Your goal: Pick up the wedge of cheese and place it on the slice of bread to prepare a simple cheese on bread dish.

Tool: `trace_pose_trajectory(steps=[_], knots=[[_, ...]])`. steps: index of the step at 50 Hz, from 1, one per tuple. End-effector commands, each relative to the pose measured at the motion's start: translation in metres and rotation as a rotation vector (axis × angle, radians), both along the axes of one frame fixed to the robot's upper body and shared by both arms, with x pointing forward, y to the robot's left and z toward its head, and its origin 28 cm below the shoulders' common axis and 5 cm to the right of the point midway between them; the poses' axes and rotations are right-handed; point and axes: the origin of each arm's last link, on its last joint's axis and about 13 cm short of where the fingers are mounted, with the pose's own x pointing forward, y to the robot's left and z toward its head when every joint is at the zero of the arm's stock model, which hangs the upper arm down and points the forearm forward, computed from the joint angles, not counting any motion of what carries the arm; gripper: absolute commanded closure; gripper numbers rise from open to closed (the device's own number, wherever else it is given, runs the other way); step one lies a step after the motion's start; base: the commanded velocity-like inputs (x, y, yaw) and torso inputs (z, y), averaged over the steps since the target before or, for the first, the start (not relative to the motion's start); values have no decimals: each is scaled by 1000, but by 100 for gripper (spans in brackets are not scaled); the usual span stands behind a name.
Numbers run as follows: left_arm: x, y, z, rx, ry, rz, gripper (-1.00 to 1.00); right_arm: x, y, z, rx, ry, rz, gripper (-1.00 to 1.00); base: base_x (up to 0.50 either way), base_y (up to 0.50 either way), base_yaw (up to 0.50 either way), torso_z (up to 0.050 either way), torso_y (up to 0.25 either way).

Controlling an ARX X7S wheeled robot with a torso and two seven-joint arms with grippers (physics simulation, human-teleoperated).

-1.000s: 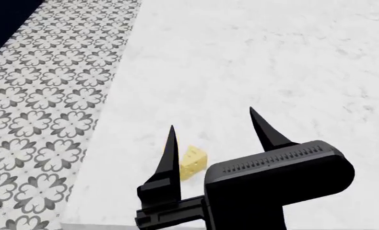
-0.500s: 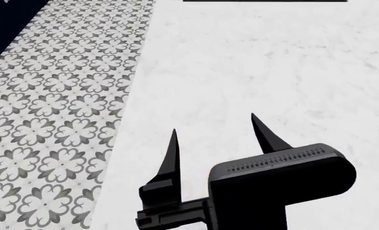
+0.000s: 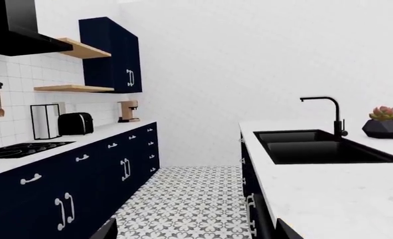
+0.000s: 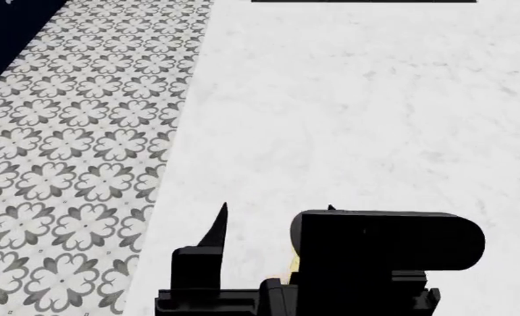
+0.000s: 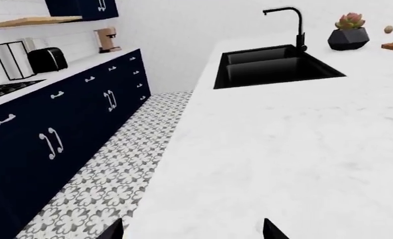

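Most of the left side of the head view is grey-and-white patterned floor (image 4: 76, 131). Right of it runs the white marbled table (image 4: 374, 112).

Low in that view sits the black right hand (image 4: 276, 209), its two pointed fingers well apart and closed on nothing. Its boxy wrist housing covers the space behind them.

Between the left finger and that housing shows a thin pale-yellow sliver, the wedge of cheese (image 4: 293, 263). It lies on the table inside the hand's span, near the table's front edge. So little shows that its holes and triangular shape cannot be made out.

From the right wrist view, only the two finger ends of the right hand (image 5: 191, 230) show, spread wide over bare table. The black sink (image 5: 273, 64) and a potted plant (image 5: 347, 35) lie far ahead. The left hand (image 3: 195, 233) hangs beside the table over the floor, its tips also apart.

Half a second ago the right hand's fingers reached higher up the head view and no cheese showed. Now the hand has dropped, the tips sit lower and the yellow sliver has appeared. Floor and table lie as they did.
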Motion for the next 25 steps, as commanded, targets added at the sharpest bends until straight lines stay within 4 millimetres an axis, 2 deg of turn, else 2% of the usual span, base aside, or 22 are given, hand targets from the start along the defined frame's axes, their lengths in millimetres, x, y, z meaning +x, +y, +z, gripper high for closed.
trace_pose_trajectory(steps=[1, 3, 4, 5, 6, 8, 11, 16, 25], knots=[[-1, 1, 0, -6, -2, 1, -100, 5, -6, 6, 65, 219, -166, -100, 0, 0, 0, 0, 0], [0, 0, 0, -7, -2, 0, -100, 4, -4, 11, 112, 262, -168, -100, 0, 0, 0, 0, 0], [0, 1, 0, -8, -2, 2, -100, 8, -5, 23, 156, 262, -204, -100, 0, 0, 0, 0, 0], [0, 0, 0, -6, -1, 2, -100, 2, 3, 25, 130, 265, -148, -100, 0, 0, 0, 0, 0], [0, 0, 0, -4, -2, 3, -100, -1, 6, 22, 67, 316, -147, -100, 0, 0, 0, 0, 0], [0, 0, 0, -7, -1, 5, -100, 0, 2, 17, 74, 345, -202, -100, 0, 0, 0, 0, 0], [1, 0, -1, -1, 1, 4, -100, -2, -1, 14, 165, 402, -227, -100, 0, 0, 0, 0, 0], [1, 0, 0, -3, 2, 7, -100, -2, -3, 7, 150, 440, -258, -100, 0, 0, 0, 0, 0], [0, 0, 0, -11, 0, 6, -100, 1, -12, 9, 209, 455, -321, -100, 0, 0, 0, 0, 0]])
